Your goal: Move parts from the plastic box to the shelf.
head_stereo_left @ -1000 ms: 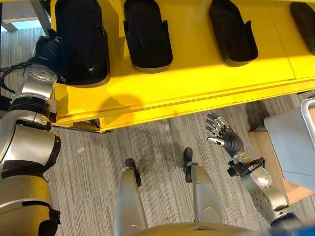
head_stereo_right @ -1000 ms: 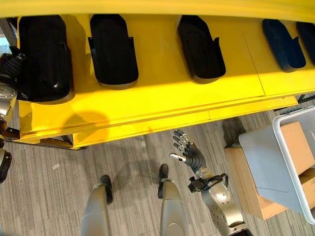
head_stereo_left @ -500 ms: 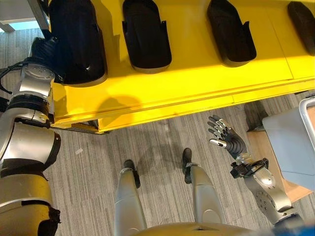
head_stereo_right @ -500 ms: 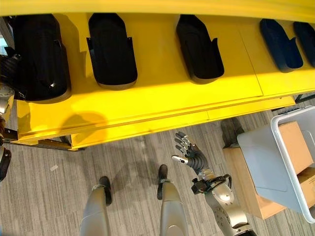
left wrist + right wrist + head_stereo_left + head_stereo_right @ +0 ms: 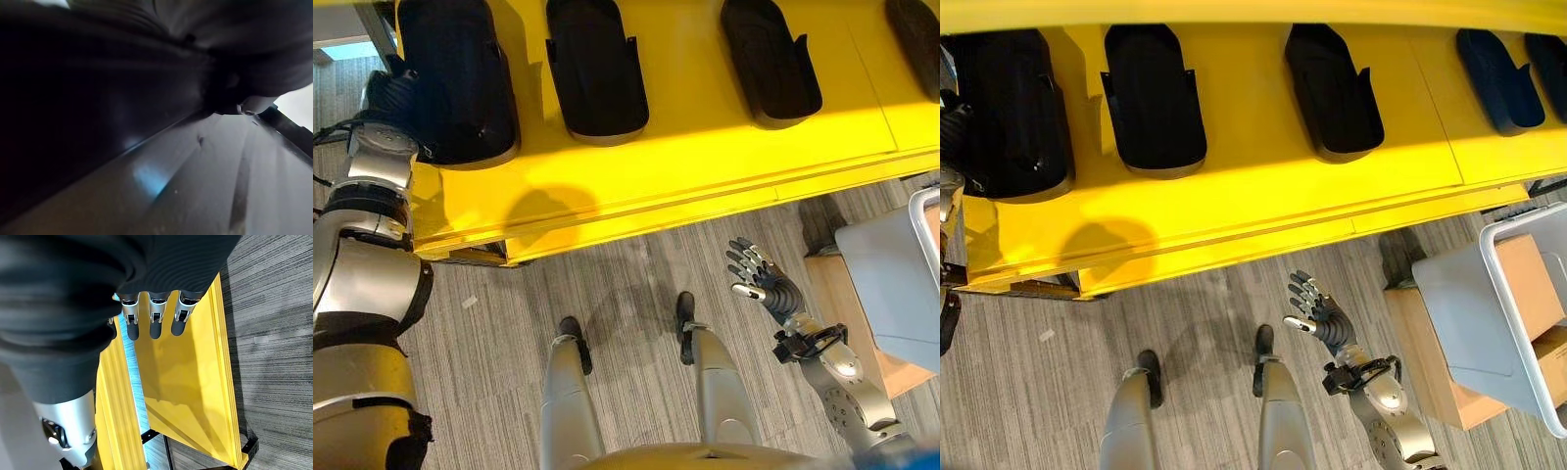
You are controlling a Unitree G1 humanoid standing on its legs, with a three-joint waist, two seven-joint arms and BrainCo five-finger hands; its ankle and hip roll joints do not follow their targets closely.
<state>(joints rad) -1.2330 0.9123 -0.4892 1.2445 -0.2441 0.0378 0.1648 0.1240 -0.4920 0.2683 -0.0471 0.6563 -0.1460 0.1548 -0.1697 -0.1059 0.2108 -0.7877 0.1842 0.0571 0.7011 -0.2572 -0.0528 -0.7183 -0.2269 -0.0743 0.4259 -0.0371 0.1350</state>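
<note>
A yellow shelf (image 5: 705,147) holds a row of black moulded parts. The largest black part (image 5: 455,78) lies at its left end. My left hand (image 5: 391,93) is pressed against that part's left side, its fingers hidden behind it; the left wrist view has the part's dark surface (image 5: 98,98) very close. My right hand (image 5: 1317,313) hovers over the floor in front of the shelf, open, fingers straight, holding nothing. In the right wrist view its fingers (image 5: 151,318) point at the shelf's yellow side (image 5: 186,382). The grey plastic box (image 5: 1474,313) stands at the right.
Two more black parts (image 5: 595,64) (image 5: 769,59) lie further along the shelf, and dark blue ones (image 5: 1494,69) at its right end. The plastic box rests on a brown cardboard box (image 5: 1425,367). Grey striped floor lies between me and the shelf.
The whole picture has shifted a little. My right hand has sunk slightly and drawn back from the shelf, still open. My left hand stays at the large black part.
</note>
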